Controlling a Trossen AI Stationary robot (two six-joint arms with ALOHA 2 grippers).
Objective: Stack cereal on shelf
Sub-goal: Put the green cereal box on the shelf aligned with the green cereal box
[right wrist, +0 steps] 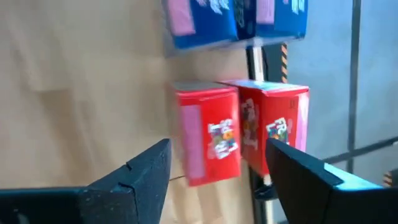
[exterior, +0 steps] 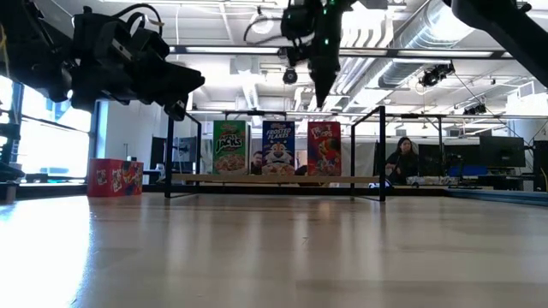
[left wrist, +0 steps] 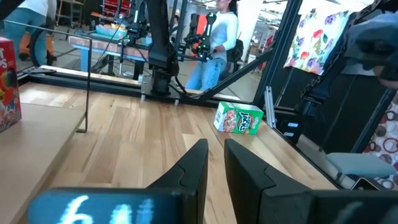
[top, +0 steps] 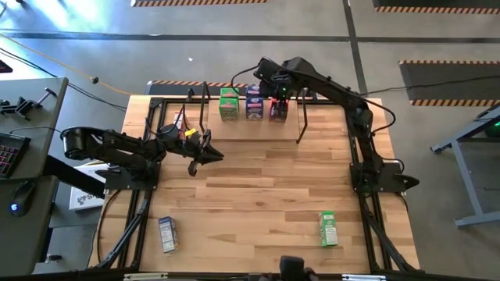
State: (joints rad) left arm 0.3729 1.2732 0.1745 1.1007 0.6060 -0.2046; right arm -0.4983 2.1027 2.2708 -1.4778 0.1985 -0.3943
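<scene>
While the left gripper (top: 205, 154) hovers over the left half of the table (top: 258, 195), its fingers (left wrist: 193, 168) stand only slightly apart and hold nothing. Near the table's front left corner a blue cereal box (top: 167, 233) lies flat. On the shelf (top: 250, 119) at the back edge six boxes stand upright, two deep: two green, two blue and two red. Directly above the red boxes hangs the right gripper (top: 281, 92), fingers (right wrist: 134, 177) spread wide with a box top between them, not touching. Toward the front right another green cereal box (top: 328, 228) lies flat.
</scene>
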